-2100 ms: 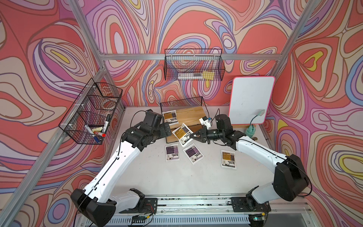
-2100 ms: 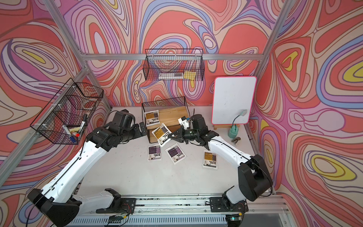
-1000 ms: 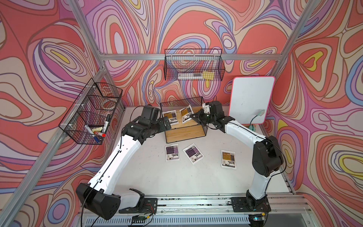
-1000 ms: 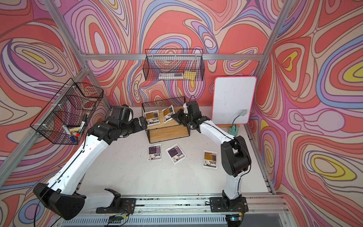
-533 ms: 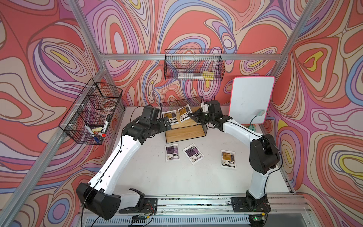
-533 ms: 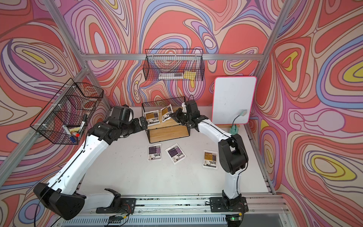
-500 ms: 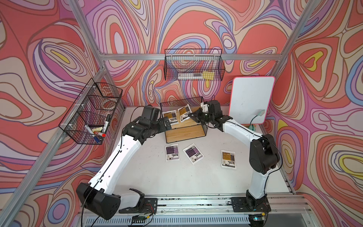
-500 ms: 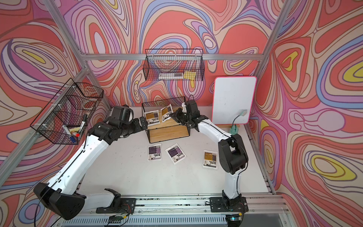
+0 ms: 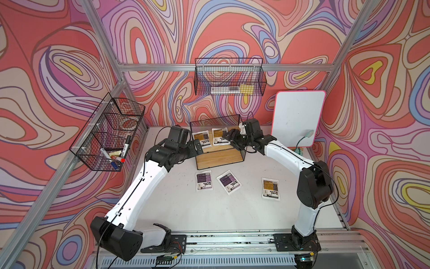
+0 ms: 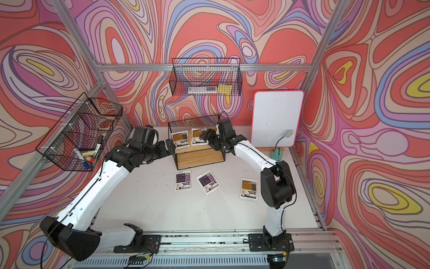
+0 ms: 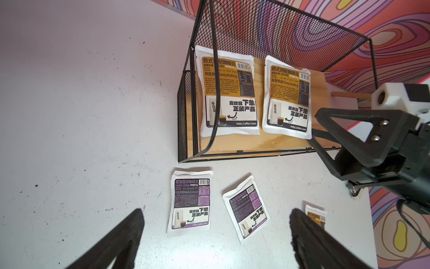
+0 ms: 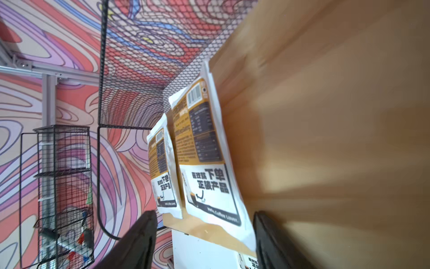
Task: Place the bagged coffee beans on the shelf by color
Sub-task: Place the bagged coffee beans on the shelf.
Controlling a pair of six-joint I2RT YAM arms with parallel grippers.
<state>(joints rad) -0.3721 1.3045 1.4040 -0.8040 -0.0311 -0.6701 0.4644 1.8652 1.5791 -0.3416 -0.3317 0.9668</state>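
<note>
Our right gripper [image 12: 204, 213] stands released, jaws spread beside the right-hand orange-brown pouch [image 12: 204, 151], which lies flat on the upper board of the shelf [image 9: 221, 159].

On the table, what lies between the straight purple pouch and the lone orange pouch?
The tilted purple pouch, lying flat, touching neither the straight purple pouch nor the orange pouch. Both top views show it.

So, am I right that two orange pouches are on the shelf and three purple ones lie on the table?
Not quite: a top view shows the table holding two purple pouches and one orange pouch, not three purple. Two orange pouches are indeed on the shelf.
</note>
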